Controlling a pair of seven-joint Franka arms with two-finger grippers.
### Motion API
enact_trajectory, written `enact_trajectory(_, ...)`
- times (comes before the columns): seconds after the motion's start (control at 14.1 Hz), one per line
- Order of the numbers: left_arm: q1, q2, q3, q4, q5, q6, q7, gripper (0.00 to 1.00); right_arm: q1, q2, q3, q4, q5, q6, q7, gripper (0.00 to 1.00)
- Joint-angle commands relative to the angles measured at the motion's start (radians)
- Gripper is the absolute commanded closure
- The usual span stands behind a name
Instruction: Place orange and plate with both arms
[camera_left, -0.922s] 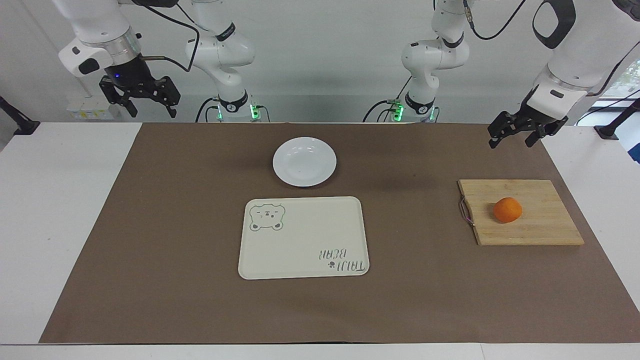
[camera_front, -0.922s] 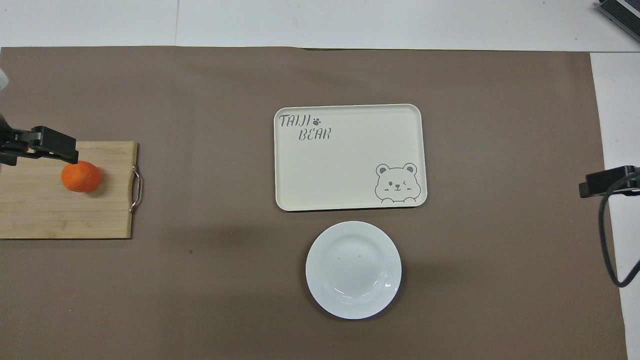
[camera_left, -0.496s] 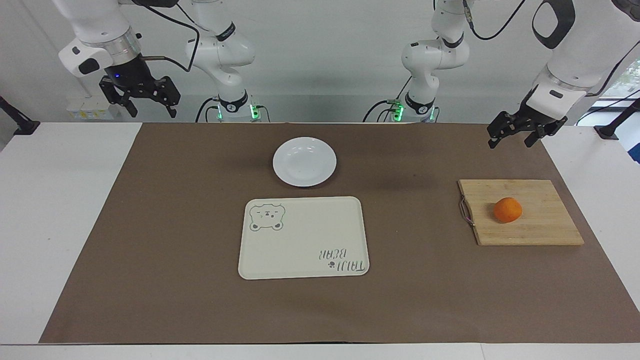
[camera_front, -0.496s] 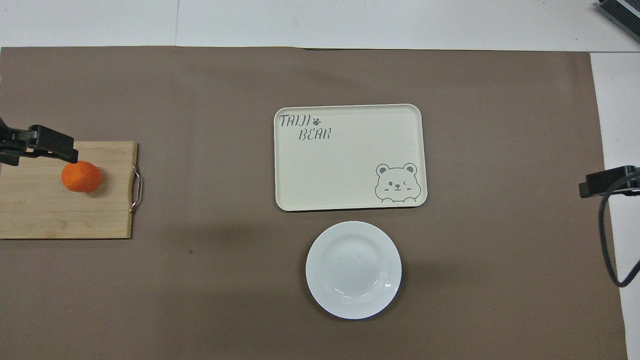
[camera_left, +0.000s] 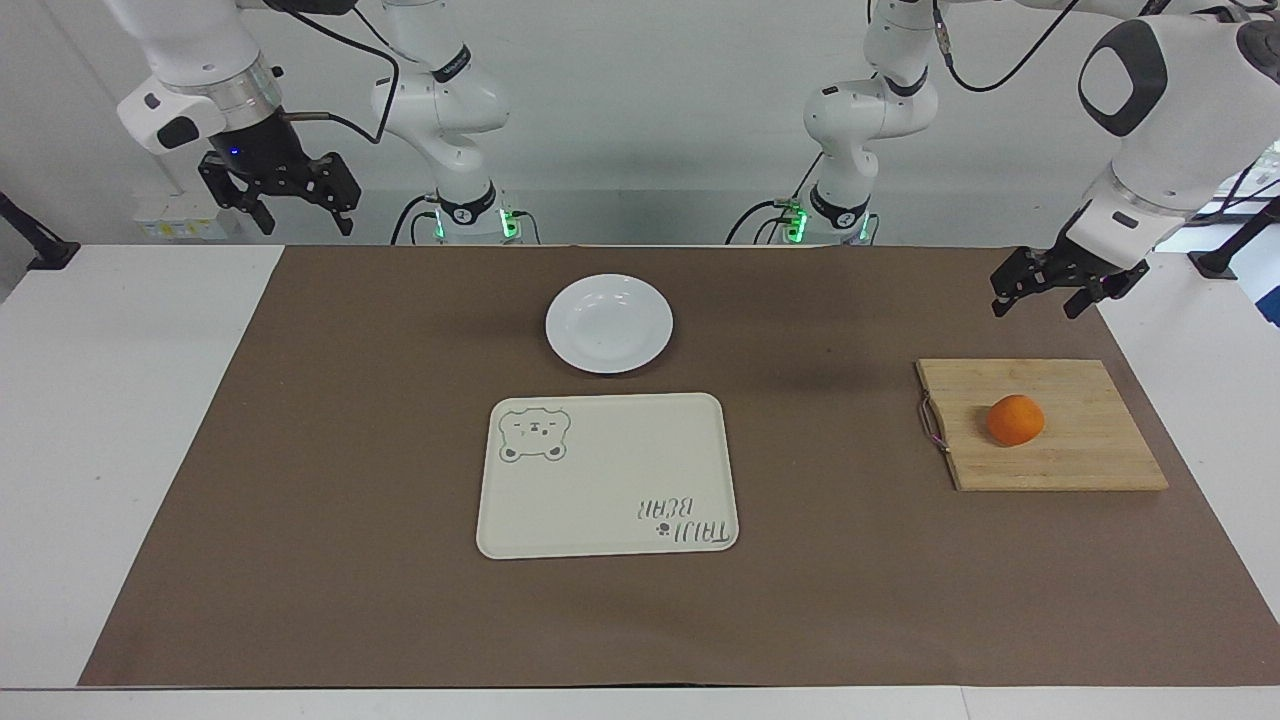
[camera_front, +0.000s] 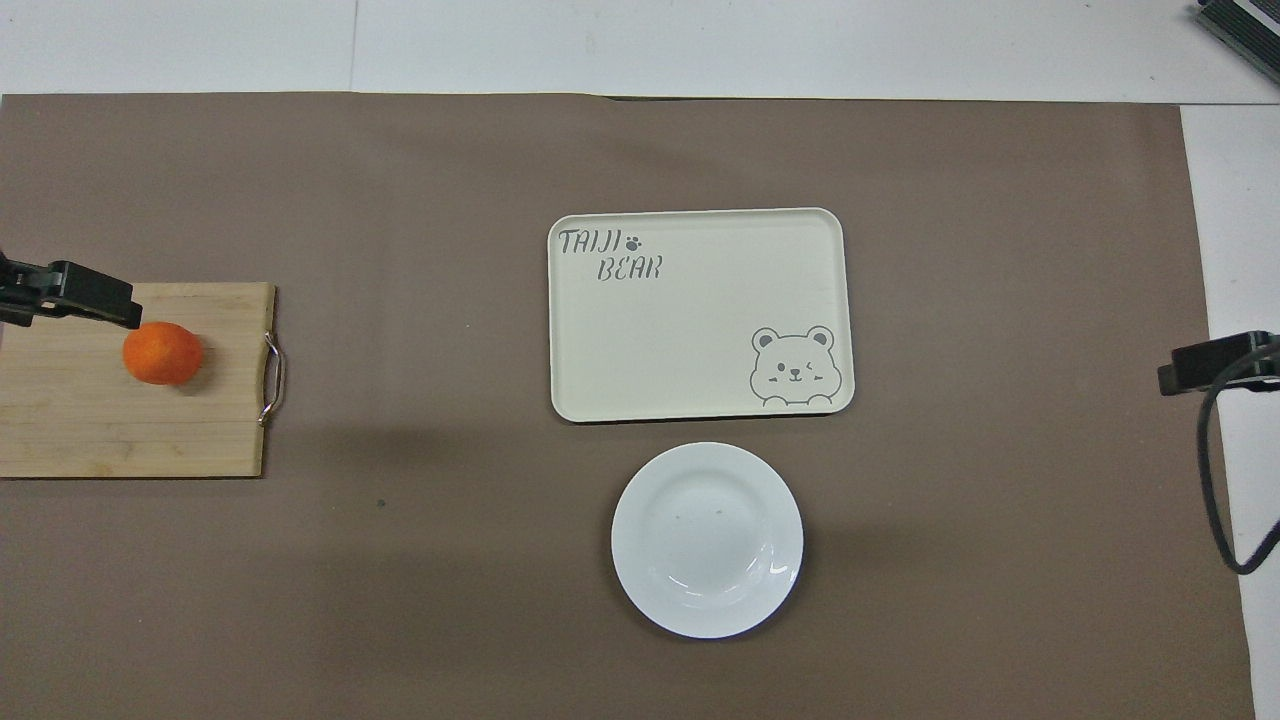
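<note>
Resting orange, round, bright

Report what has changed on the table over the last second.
Only the left claw moved: it dropped a little and drifted toward its own end of the table, up in the air and open, holding nothing. The right claw waits, raised and open, barely shifted. The orange on the cutting board, the plate and the bear tray lie as before.

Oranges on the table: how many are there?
1. The orange sits on the wooden cutting board toward the left arm's end of the table. Nothing in either view could hide another.
</note>
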Motion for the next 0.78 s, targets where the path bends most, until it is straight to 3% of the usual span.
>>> enact_trajectory(0.0,0.045,-0.008,-0.005,-0.075,-0.006,0.077,0.087,0.0,-0.01,0.0,0.006,0.009,0.015,-0.008,0.002,0.0)
enact_trajectory(0.21,0.08,0.0,-0.005,-0.141,-0.006,0.166,0.176,0.0,-0.01,0.0,0.006,0.009,0.015,-0.008,0.004,0.0)
enact_trajectory(0.71,0.134,0.115,-0.005,-0.181,-0.006,0.286,0.25,0.0,-0.01,0.0,0.006,0.009,0.015,-0.008,0.004,0.0)
